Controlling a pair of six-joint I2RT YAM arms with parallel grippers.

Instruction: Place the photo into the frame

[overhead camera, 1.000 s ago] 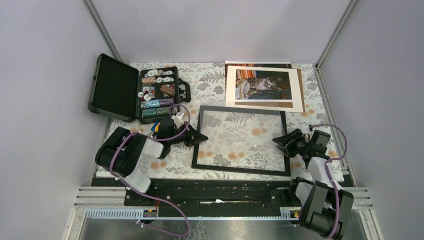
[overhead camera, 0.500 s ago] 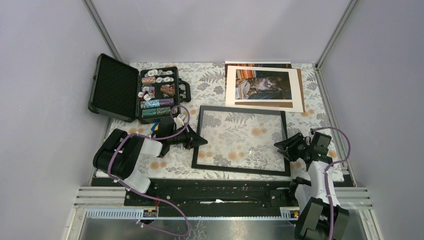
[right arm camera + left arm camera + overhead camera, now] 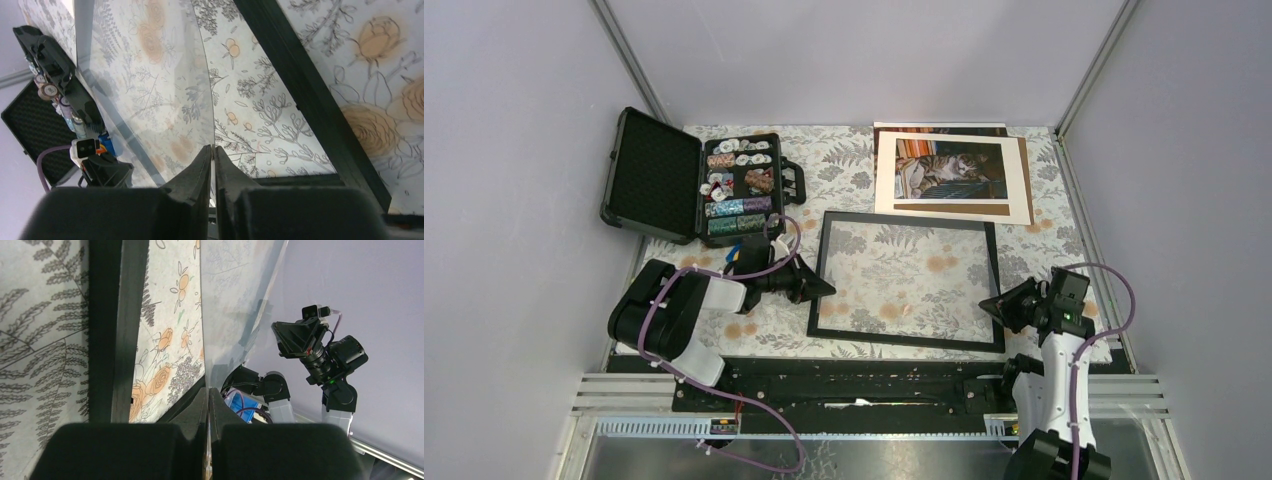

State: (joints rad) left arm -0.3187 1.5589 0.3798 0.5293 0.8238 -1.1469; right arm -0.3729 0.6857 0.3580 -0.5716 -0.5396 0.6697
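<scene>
Left gripper (image 3: 207,396) and right gripper (image 3: 214,150) are each pinched tight on an opposite edge of the clear pane (image 3: 150,75), lifting it off the frame (image 3: 904,340) below them (to open it up, I'd guess). The photo (image 3: 952,168) lies well beyond both, untouched.

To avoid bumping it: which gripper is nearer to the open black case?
Left. The left gripper is close by the case, at its near side, by the frame's left edge; the right gripper is far across, at the frame's near right corner.
</scene>
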